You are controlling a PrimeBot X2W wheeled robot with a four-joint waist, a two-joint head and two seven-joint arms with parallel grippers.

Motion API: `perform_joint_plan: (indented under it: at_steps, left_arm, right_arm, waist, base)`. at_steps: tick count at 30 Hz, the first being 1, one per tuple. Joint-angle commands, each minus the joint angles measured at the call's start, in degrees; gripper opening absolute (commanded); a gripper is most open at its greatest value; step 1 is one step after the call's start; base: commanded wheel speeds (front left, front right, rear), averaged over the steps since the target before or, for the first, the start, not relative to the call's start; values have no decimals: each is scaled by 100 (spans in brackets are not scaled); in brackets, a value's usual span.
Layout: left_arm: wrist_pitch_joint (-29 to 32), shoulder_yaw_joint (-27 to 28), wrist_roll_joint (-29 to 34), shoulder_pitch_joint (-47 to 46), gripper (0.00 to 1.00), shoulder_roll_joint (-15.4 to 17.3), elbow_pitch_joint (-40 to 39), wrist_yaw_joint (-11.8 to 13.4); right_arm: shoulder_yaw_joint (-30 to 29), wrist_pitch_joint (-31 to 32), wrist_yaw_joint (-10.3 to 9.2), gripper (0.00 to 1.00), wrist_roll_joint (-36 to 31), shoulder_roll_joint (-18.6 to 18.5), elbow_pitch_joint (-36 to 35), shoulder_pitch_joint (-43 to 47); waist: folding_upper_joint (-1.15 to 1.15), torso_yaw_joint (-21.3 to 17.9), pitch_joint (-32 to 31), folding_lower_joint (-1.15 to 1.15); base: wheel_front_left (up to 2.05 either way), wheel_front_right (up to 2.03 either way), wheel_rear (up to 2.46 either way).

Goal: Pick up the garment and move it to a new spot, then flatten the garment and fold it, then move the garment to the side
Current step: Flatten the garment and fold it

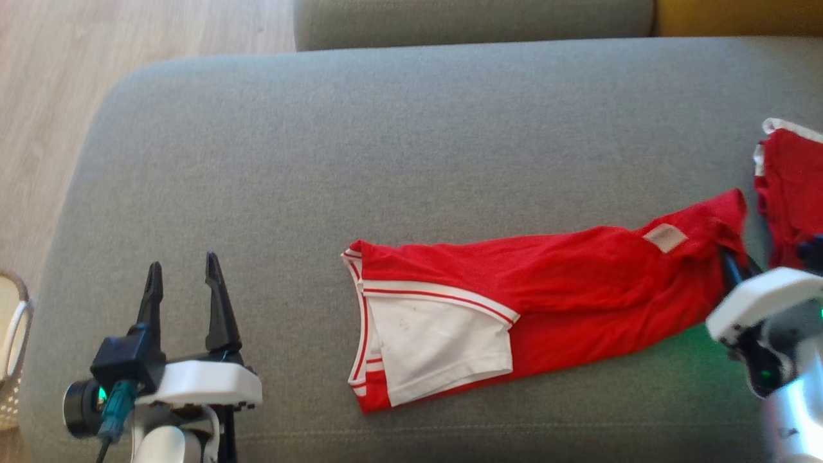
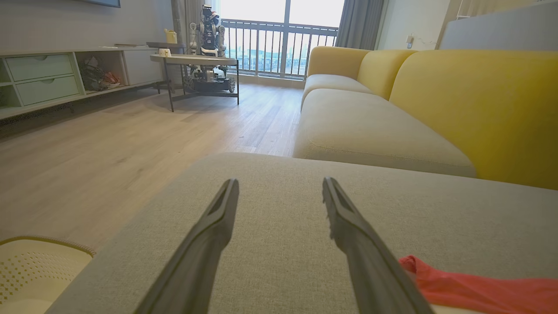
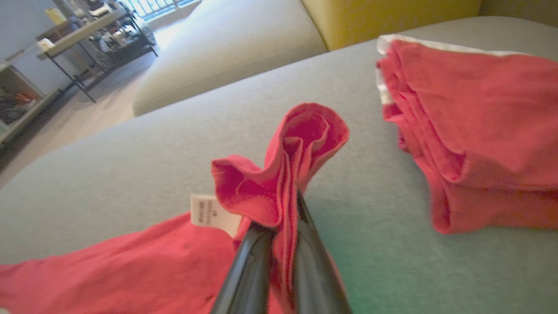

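Note:
A red garment (image 1: 546, 283) with white trim and a white sleeve (image 1: 437, 344) lies folded lengthwise across the grey cushion (image 1: 386, 148). My right gripper (image 1: 733, 260) is shut on its right end, and the pinched red cloth (image 3: 287, 174) bunches up above the fingers (image 3: 305, 244), beside a white label (image 3: 209, 211). My left gripper (image 1: 183, 270) stands open at the lower left, well left of the garment, nothing between its fingers (image 2: 209, 235). A corner of the garment (image 2: 471, 285) shows at that view's lower right.
A second folded red garment (image 1: 791, 186) lies at the cushion's right edge, close to my right gripper. A pale woven basket (image 1: 13, 347) stands on the wooden floor at the left. Yellow sofa backs (image 2: 471, 96) rise behind the cushions.

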Motion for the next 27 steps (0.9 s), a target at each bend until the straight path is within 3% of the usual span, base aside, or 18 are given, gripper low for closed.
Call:
perform_joint_plan:
  at_steps: [1,9,17,22,27]
  left_arm:
    - [-69,242,19,-92,100,7,-151,-18]
    - [-69,272,-33,-2,100,7,-69,-39]
    - [-69,270,-60,14,100,7,-40,-76]
    - [-69,301,-69,45,100,7,-44,-114]
    - [-69,253,-105,51,100,7,-24,-113]
  right_arm:
    - [231,85,-2,0,124,10,-409,-14]
    - [1020,1016,-2,0,727,596,-1975,491]
    - [1605,1719,-2,0,1527,872,-3028,909]
    - [2217,1558,-2,0,2803,878,-3045,1081]
    - [2836,1053,-2,0,3580,879,-2650,989]
  waist:
    - [0,-54,-97,0]
    - [0,-170,-377,0]
    - [0,-112,-485,0]
    - [0,78,-513,0]
    - [0,363,-480,0]
  base:
    - [0,0,0]
    - [0,0,0]
    - [0,0,0]
    - [0,0,0]
    - [0,0,0]
